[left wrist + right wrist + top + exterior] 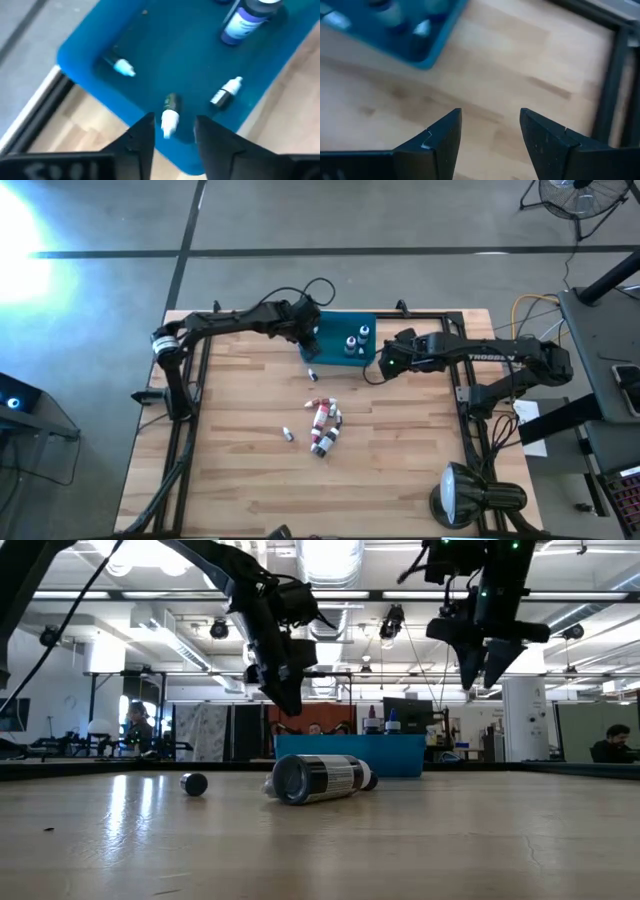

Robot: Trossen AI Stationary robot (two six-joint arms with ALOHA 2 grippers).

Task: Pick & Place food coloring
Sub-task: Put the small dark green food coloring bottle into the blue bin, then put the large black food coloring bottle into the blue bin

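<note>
The teal bin (345, 328) sits at the table's far middle. My left gripper (311, 338) hovers open over the bin's left end. In the left wrist view its fingers stand apart (172, 135), and a dark food coloring bottle (170, 114) with a white cap shows between and beyond them, touched by neither. Two more small bottles (122, 66) (225, 93) lie on the bin's floor. Several food coloring bottles (323, 426) lie in a cluster mid-table, one (287, 434) to its left and one (313, 375) near the bin. My right gripper (388, 361) hangs open just right of the bin, above bare wood (490, 125).
Two taller bottles (356, 340) stand upright in the bin's right half. A black frame rail (462, 380) runs along the table's right side, and a lamp (462, 495) stands at the near right corner. In the low view a bottle (315, 778) lies close to the camera.
</note>
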